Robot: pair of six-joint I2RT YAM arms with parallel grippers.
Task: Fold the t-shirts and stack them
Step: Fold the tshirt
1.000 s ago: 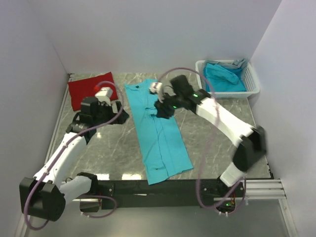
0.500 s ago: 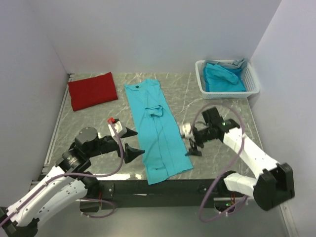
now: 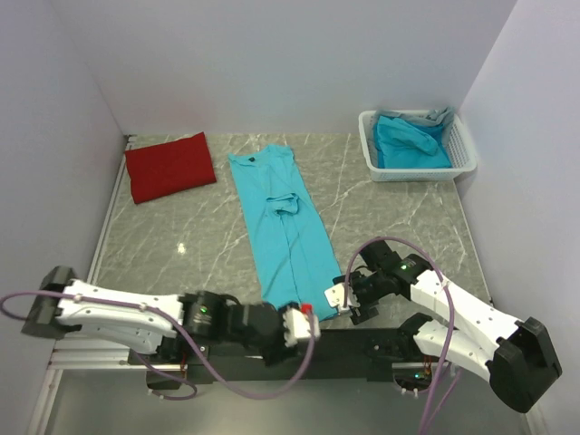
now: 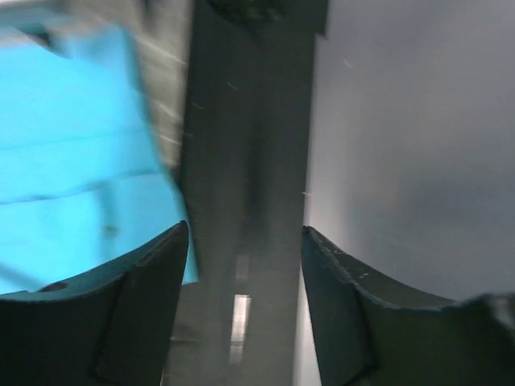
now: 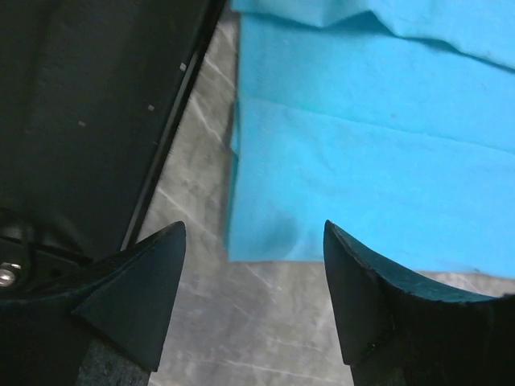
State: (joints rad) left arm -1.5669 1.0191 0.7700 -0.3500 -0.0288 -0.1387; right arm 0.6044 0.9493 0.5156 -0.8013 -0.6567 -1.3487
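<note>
open and empty on both sides

your left gripper (image 4: 245,241) has its fingers (image 4: 137,322) spread apart and holds nothing. between them you see the dark bar (image 4: 249,161) at the table's near edge, with a corner of the long blue shirt (image 3: 285,236) just beside it. your right gripper (image 5: 253,233) is also spread wide and empty, poised over that shirt's near hem. the shirt lies as a narrow strip down the middle of the table (image 3: 390,208). the folded red shirt (image 3: 169,166) sits far left. another blue shirt (image 3: 408,143) lies in the white basket (image 3: 464,149).
</note>
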